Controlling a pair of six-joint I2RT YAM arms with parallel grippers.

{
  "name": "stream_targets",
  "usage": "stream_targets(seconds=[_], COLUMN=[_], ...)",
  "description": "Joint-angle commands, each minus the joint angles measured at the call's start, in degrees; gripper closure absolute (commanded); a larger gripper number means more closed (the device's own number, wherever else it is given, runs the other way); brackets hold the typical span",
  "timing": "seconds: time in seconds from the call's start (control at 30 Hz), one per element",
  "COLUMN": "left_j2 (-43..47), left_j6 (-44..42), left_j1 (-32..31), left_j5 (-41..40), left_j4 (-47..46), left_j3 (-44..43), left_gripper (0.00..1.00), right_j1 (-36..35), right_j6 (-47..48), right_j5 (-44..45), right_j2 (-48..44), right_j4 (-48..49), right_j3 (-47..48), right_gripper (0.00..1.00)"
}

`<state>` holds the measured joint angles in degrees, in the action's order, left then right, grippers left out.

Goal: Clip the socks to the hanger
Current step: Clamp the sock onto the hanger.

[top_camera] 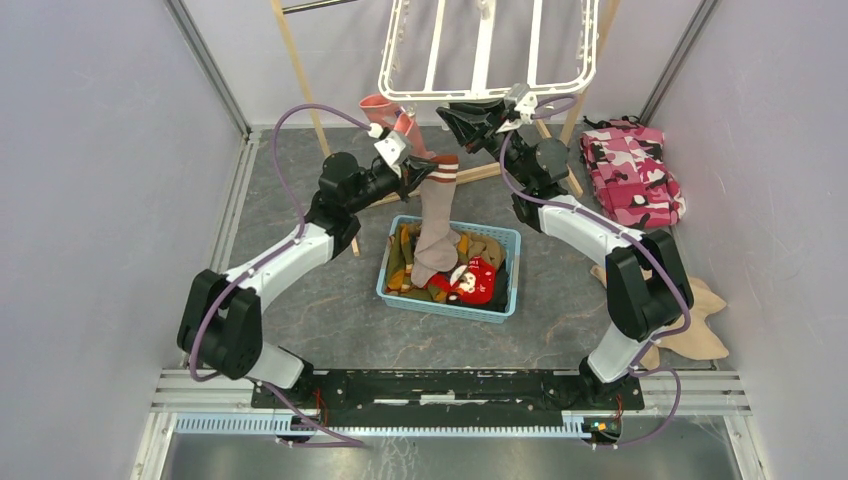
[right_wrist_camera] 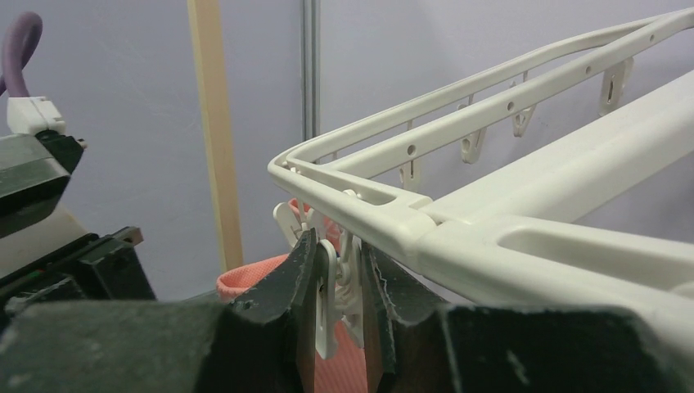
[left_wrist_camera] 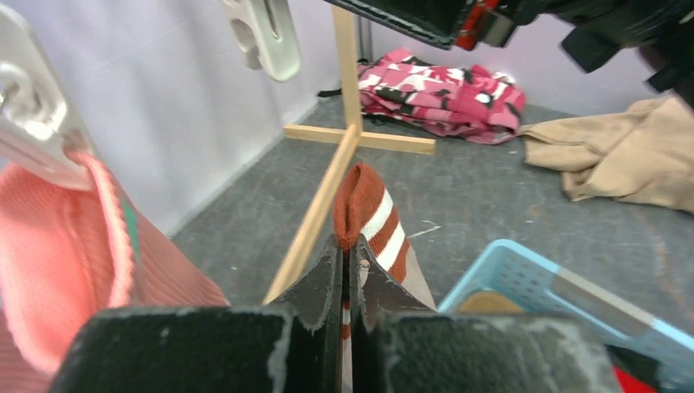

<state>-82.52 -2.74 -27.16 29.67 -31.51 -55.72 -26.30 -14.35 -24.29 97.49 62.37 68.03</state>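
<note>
My left gripper (top_camera: pixel 418 172) is shut on the red-white striped cuff of a grey-brown sock (top_camera: pixel 436 222), which hangs down over the basket; the left wrist view shows the cuff (left_wrist_camera: pixel 372 214) pinched between the jaws (left_wrist_camera: pixel 348 255). A salmon-pink sock (top_camera: pixel 388 112) hangs from a clip at the near left corner of the white hanger (top_camera: pixel 486 93); it also shows at the left of the left wrist view (left_wrist_camera: pixel 65 246). My right gripper (top_camera: pixel 472 120) is shut on a white clip (right_wrist_camera: pixel 331 286) under the hanger's corner (right_wrist_camera: pixel 491 233), jaws (right_wrist_camera: pixel 340 264) squeezing it.
A blue basket (top_camera: pixel 510 262) with more socks, one bright red (top_camera: pixel 472 282), stands between the arms. The wooden frame stand (top_camera: pixel 300 75) is behind. Pink camouflage cloth (top_camera: pixel 630 170) and a tan garment (top_camera: pixel 700 320) lie at the right. Pale walls close in both sides.
</note>
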Motion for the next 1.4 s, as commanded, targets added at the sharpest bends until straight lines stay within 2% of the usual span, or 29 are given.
stream_targets(seconds=[0.0,0.37,0.6,0.9,1.37], left_j2=[-2.9,-5.2,-6.4,-9.2,-11.0], left_j6=[-11.0,-25.7,-32.0,-27.8,-18.6], left_j1=[0.5,0.8,3.7,5.5,6.3], left_j5=[-0.6,-1.5,9.2,18.1,20.2], left_j4=[-4.7,-8.0,-7.3,-7.3,-17.7], left_j3=[-5.2,-6.1,-7.5,-11.6,-11.2], left_gripper=[0.98,0.98,0.98,0.98,0.98], right_j1=[0.4,0.6,0.6,0.7,1.0], right_j6=[-2.2,-4.5,-4.9,-5.3,-5.4], right_j5=[-2.2,-4.0,-6.4,-7.6,-8.4], right_j2=[-2.5,-1.6,-1.4,-0.8,-0.5], right_j4=[0.8,2.1,3.8,4.1,4.1], right_j3=[0.9,1.8,2.0,2.7,2.6], right_gripper=[0.98,0.98,0.98,0.98,0.99])
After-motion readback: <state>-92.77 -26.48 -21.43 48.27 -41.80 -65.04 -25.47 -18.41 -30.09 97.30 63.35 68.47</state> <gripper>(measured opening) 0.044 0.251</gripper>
